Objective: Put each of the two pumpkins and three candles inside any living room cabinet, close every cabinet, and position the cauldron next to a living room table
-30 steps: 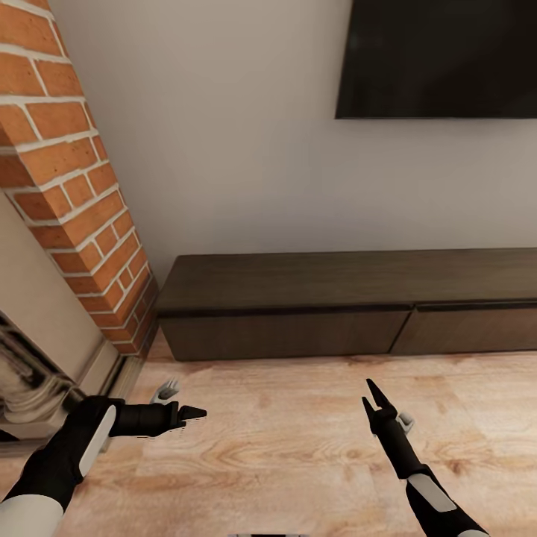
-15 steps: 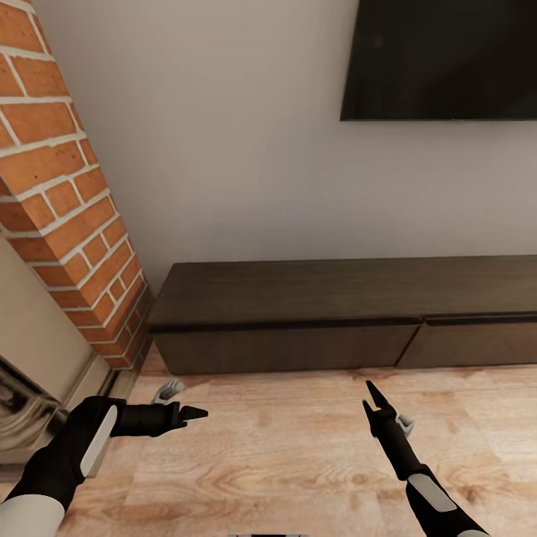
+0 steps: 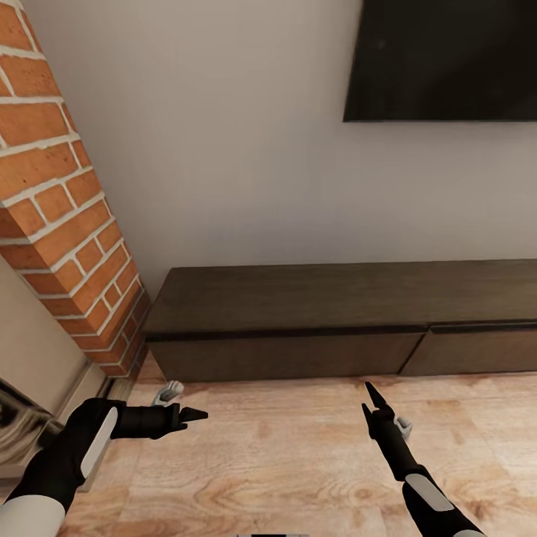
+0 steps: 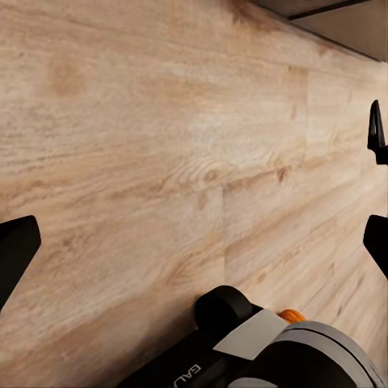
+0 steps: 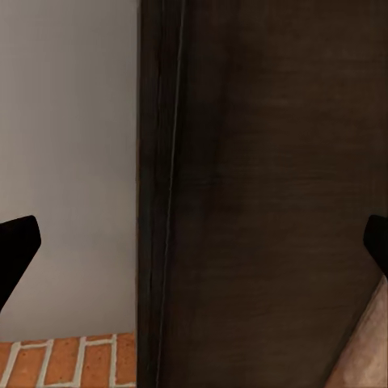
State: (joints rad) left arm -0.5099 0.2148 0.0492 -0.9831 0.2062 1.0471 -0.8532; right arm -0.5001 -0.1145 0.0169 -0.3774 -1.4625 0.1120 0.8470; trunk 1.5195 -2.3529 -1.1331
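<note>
The long, low dark brown cabinet [image 3: 335,298] stands against the wall ahead, and its two visible drawer fronts [image 3: 283,356] sit flush and closed. My left gripper [image 3: 195,414] hovers open over the wooden floor [image 4: 162,121], pointing right. The right gripper [image 3: 369,399] is also open and empty, pointing toward the cabinet [image 5: 267,186], whose dark wood shows close up in the right wrist view. One pumpkin is partly in view behind my body in the left wrist view; the other pumpkin, candles, cauldron and table are out of view.
A red brick fireplace column [image 3: 60,194] rises at the left, touching the cabinet's left end. A dark wall-mounted screen [image 3: 447,60] hangs above the cabinet. Light wooden floor [image 3: 283,455] stretches between me and the cabinet.
The whole head view has shifted, so the camera moved: the brick column slid leftward and the cabinet sits lower in the picture. Both arms hold the same pose.
</note>
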